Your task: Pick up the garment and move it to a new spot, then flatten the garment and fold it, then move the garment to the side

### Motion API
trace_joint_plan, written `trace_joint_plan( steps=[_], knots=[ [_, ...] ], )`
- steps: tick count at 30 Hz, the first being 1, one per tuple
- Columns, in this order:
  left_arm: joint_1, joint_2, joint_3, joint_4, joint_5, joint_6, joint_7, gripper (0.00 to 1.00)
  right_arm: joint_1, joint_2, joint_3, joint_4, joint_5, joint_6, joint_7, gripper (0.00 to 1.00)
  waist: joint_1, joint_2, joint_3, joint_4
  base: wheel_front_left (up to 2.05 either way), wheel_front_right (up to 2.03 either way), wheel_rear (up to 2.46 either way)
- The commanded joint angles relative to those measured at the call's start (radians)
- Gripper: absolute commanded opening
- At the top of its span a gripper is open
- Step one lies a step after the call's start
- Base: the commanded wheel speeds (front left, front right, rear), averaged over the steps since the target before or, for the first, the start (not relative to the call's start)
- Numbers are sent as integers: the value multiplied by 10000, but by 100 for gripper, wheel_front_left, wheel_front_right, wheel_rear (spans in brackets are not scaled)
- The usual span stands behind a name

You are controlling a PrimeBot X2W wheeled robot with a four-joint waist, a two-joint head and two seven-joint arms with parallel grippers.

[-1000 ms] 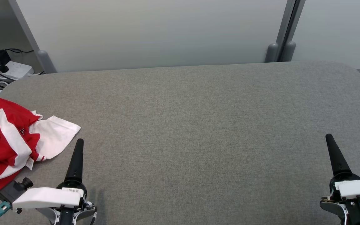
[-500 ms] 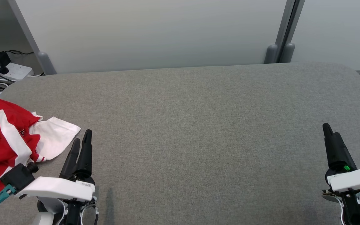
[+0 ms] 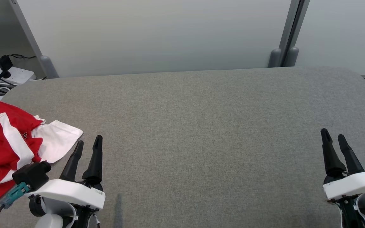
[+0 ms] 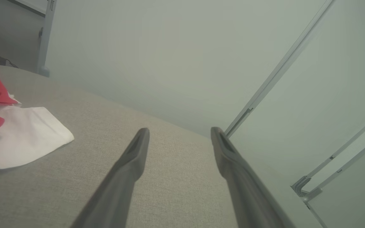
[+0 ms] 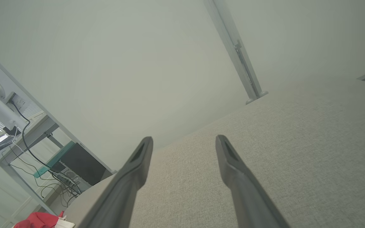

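Where the garment lies: you find the garment [image 3: 5, 142] crumpled at 8 o'clock on the table [image 3: 201, 126] in the head view, at its left edge; red with white bands, one white flap spread toward 3 o'clock.
Left gripper: the left gripper [image 3: 89, 140] sits at 7 o'clock in the head view, its two dark fingers spread apart with bare grey fabric between them, holding nothing. The white flap is just beside it at 10 o'clock, not touching.
Left wrist view: you see the white flap at 9 o'clock, lying flat on the table, apart from both fingers.
Right gripper: the right gripper [image 3: 332, 133] sits at 4 o'clock in the head view, fingers parted, nothing between them; well apart from the garment.
Right wrist view: you see a scrap of red and white at 7 o'clock, far off at the table's end.
Table: grey woven cover, rounded corners.
Surroundings: a pale partition [image 3: 157, 31] stands along the far edge at 12 o'clock; a power strip [image 3: 14, 74] with dark cables lies on the floor at 10 o'clock.
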Motion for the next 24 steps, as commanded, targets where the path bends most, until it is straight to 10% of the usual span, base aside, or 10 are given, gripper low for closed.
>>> trace_joint_plan(
  steps=[1, 24],
  knots=[
    [-482, 260, 98, -282, 397, 95, -161, 100, -417, -200, 166, -188, -400, 55, -174, 100, 0, 0, -15, 4, 0, 0, 0],
    [-298, 579, -303, 433, 2577, 695, -738, 100, 49, -48, 456, 294, -3608, 63, -881, 100, 0, 0, -209, -77, 0, 0, 0]
  ],
)
